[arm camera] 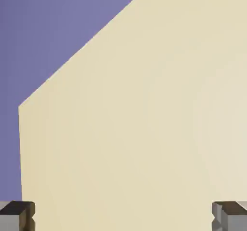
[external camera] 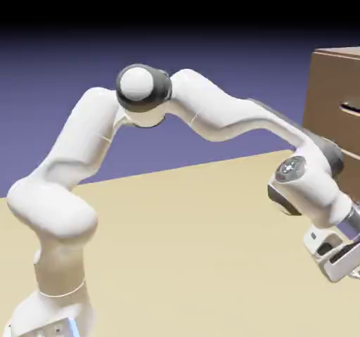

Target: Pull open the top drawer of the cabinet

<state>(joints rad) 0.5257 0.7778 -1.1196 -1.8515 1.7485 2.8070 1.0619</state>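
Note:
The brown wood-look cabinet (external camera: 332, 82) stands at the exterior view's right edge, cut off by the frame. Part of the top drawer (external camera: 347, 89) shows there, with a short piece of its bar handle (external camera: 350, 107). My arm reaches right, and its hand (external camera: 336, 257) hangs low over the table, below the handle and to its left. In the hand view my gripper (arm camera: 123, 216) is open, with its grey fingertips (arm camera: 17, 215) far apart at the bottom corners and nothing between them. That view shows neither the cabinet nor the drawer.
The beige table (external camera: 211, 223) fills most of the hand view, with the blue-violet backdrop (arm camera: 48, 27) beyond its edge at upper left. The arm's elbow (external camera: 144, 89) arches high over the table's middle.

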